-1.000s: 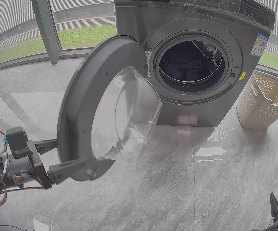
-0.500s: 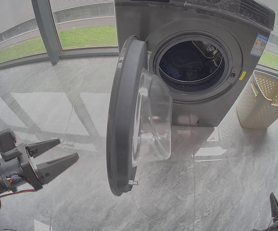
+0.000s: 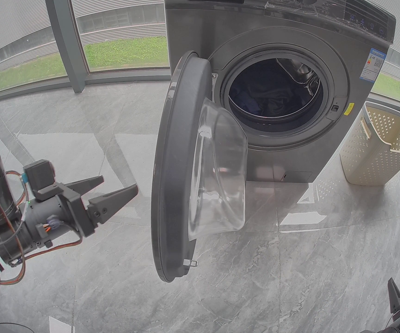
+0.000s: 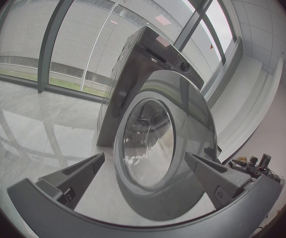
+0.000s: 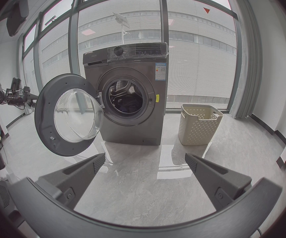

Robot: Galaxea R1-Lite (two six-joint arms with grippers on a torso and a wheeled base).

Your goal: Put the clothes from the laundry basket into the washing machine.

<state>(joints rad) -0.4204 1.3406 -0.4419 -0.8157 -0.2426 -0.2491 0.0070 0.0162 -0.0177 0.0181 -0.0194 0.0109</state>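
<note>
Clothes (image 3: 267, 99): dark heap low in the drum of the washer (image 3: 195, 28). Nothing seen hanging over the seal. Basket (image 3: 380, 149) stands just right of the washer. What shows of its inside looks bare, though the bottom is not fully seen. Loading looks done, by my reading, and shutting the door is the likely next step.

Door (image 3: 181, 139): about half swung, edge-on in the head view, clear bowl facing the opening.

Risks:
- A push landing on the rounded rim could slide off, tips skidding across the face.
- Too soft a push and the latch may not catch, so the door bounces back.
- A spread finger could hook the rim and get pinched against the washer front.
- Cloth at the drum lip would foul the seal; can't rule that out from here.

Left claw (image 3: 119, 184): spread wide, empty, on the door's outer side, near its face but apart from it. The door stands between this claw and the clothes.

Right claw (image 5: 144, 156): wide, empty, low, well back from washer and basket.
</note>
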